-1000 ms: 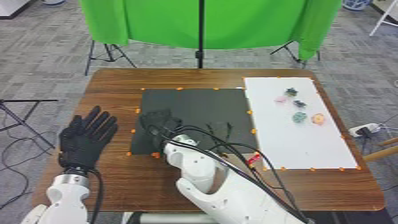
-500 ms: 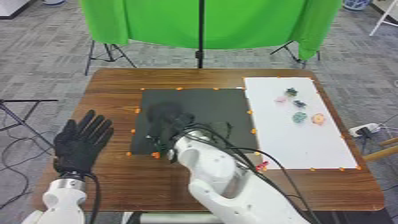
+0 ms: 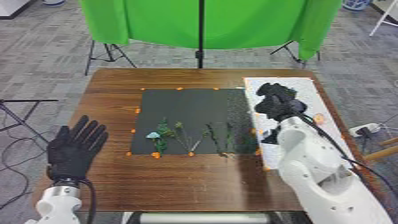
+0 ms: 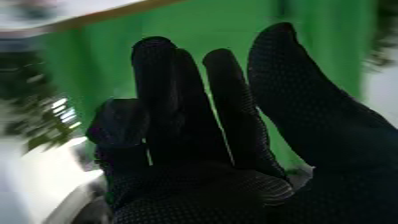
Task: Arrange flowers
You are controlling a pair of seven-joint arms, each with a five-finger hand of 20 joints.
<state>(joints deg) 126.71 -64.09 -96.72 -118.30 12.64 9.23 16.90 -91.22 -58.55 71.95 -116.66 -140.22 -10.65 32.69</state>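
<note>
Hovering between the side edges of the white board (image 3: 307,89), right robot hand (image 3: 279,102)

Brown grained wood, smooth with a faint sheen, on the bench (image 3: 111,100); matt, dark mat (image 3: 191,107); softly draped green cloth backdrop (image 3: 231,25); black fabric, rough and finely textured, on the right hand (image 3: 281,102); smooth, white, plastic-looking shell on the right arm (image 3: 306,170).

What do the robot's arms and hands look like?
Both arms have smooth white, rounded shells with black cables along them. The left hand and right hand wear black fabric gloves; the right one's shows a fine woven texture.
</note>
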